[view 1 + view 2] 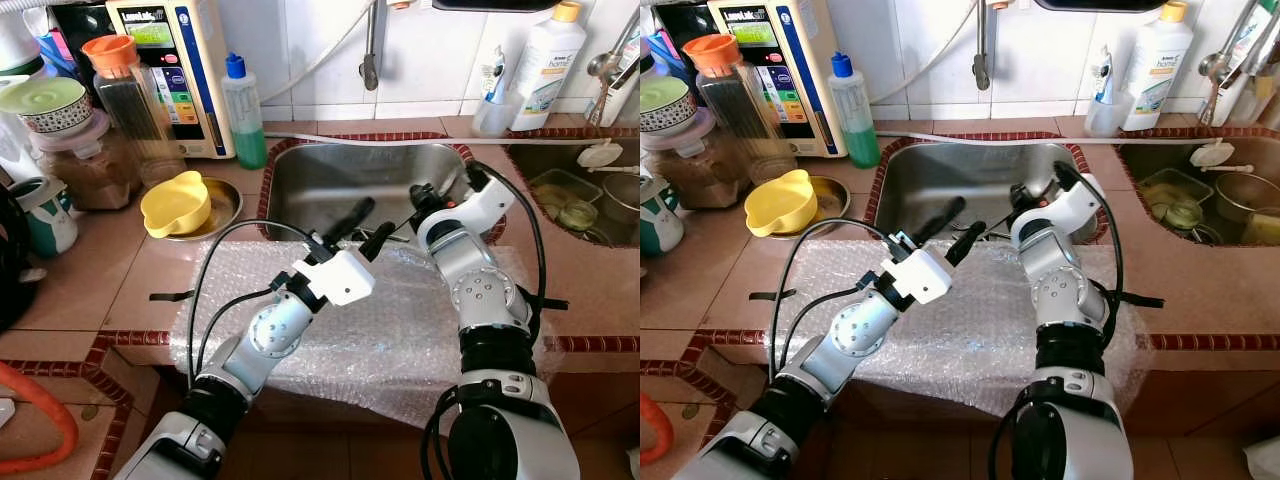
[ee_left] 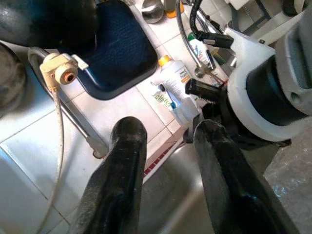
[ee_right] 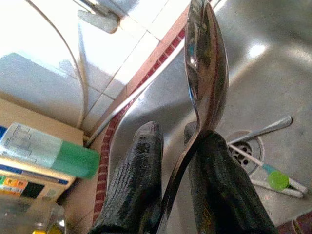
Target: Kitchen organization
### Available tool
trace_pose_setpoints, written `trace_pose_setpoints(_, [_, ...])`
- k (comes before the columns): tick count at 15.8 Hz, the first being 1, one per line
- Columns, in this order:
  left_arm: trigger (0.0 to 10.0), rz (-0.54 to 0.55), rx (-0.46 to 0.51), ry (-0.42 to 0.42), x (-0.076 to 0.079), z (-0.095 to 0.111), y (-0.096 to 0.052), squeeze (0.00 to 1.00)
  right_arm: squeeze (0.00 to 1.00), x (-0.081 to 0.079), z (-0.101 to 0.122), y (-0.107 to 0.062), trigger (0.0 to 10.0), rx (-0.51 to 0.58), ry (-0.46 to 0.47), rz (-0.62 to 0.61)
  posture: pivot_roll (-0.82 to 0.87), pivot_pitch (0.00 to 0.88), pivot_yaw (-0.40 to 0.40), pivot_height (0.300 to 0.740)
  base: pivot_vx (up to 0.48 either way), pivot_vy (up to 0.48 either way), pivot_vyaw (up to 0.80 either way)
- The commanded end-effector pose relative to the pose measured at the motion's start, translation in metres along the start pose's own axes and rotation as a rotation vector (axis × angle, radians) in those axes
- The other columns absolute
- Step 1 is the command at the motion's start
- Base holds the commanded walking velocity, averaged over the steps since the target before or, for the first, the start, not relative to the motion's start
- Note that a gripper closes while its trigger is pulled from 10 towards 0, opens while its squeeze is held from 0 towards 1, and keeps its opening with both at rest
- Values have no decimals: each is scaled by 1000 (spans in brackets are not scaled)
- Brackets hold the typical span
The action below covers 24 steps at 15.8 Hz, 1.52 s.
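Bubble wrap (image 1: 380,330) is spread over counter edge in front of sink. Water purifier (image 1: 175,70) stands at back wall, w/ green liquid bottle (image 1: 243,110) beside it. Yellow bowl (image 1: 175,203) is set in metal dish.

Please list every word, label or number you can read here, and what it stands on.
"home": white plastic bottle with yellow cap, rest of its label blurred.
White wall appliance with blue panel: header and buttons too small to read.
Green-liquid bottle with blue cap: no legible label.
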State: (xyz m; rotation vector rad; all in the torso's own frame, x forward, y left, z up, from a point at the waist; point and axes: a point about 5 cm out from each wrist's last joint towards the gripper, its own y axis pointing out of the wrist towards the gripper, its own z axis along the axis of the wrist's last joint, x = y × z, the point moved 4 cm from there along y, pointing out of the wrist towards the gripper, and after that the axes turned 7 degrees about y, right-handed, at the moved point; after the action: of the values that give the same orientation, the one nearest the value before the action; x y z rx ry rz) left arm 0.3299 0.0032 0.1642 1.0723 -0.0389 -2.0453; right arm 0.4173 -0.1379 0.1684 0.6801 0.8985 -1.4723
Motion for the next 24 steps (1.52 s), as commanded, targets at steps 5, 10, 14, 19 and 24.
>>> trace_pose_setpoints(5, [10000,38,-57,-88,-8,-7,-11,1000,0,-4,10,9,0,74,-86,15,-21,22,52,740,0,0,0])
trace_pose_setpoints(10, [10000,157,-208,-253,-28,-29,-45,1000,0,-18,13,13,0,101,-488,200,-4,15,51,740,0,0,0])
trace_pose_setpoints(14, [10000,156,-288,-322,-25,-37,-63,1000,0,-18,19,16,0,140,-794,247,26,13,43,740,0,0,0])
trace_pose_setpoints(19, [10000,116,-348,-456,-15,-39,-66,1000,0,-2,8,20,0,75,-1180,243,53,4,40,740,0,0,0])
trace_pose_setpoints(24, [10000,63,-369,-555,-6,-32,-58,1000,0,44,-8,17,10000,-99,-1432,151,57,1,45,740,0,0,0])
